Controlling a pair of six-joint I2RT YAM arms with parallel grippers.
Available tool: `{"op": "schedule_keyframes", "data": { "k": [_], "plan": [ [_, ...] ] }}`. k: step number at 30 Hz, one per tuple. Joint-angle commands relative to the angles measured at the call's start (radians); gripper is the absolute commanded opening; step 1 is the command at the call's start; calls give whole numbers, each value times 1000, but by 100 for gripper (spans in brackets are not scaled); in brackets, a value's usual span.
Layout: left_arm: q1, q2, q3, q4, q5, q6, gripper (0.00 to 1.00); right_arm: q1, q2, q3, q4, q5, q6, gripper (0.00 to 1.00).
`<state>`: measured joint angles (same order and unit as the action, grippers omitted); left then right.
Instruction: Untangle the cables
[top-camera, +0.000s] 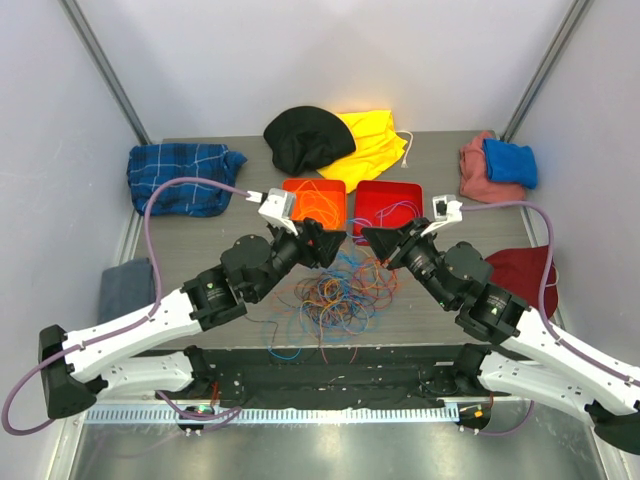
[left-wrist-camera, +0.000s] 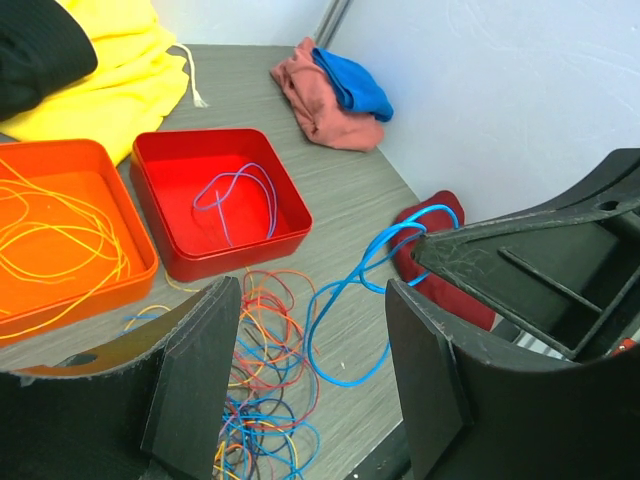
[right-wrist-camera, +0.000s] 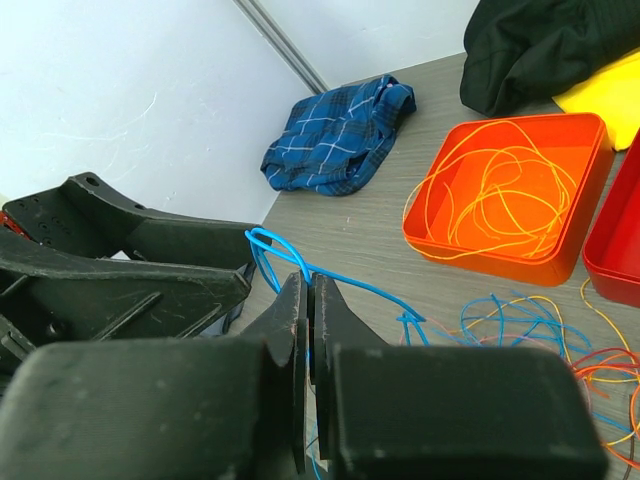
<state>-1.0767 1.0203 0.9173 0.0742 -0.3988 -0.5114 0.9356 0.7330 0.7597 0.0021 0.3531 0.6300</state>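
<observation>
We log: orange tray (right-wrist-camera: 480, 262): orange/yel cables (right-wrist-camera: 490, 195), looped | red tray (left-wrist-camera: 235, 252): blue/purple cable (left-wrist-camera: 235, 175) | both square, glossy | L gripper (left-wrist-camera: 312, 300) open | R gripper (right-wrist-camera: 308, 290) pinching blue cable (right-wrist-camera: 365, 292)

Bright even overhead light, soft shadows

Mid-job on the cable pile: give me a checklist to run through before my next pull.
1. Right fingers shut on the blue cable: ok.
2. Left fingers open, nothing between them: ok.
3. The blue cable runs clear of the tangle: cannot tell.
4. Red tray has room for another cable: ok.
5. Cables on the table sorted out: not ok, the tangle remains.
</observation>
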Motion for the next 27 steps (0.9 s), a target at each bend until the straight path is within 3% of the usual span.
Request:
{"op": "schedule_keyframes", "data": {
  "k": [1, 19, 27],
  "plan": [
    [3, 3, 46, 55, -32, 30, 64, -1, -17, 20, 22, -2, -6, 1],
    [1, 106, 91, 73, 8, 16, 64, 0, -15, 13, 29, -26, 11, 1],
    [1, 155, 123, 70, -64, 30, 65, 0, -24, 1, 30, -34, 16, 1]
  ]
}}
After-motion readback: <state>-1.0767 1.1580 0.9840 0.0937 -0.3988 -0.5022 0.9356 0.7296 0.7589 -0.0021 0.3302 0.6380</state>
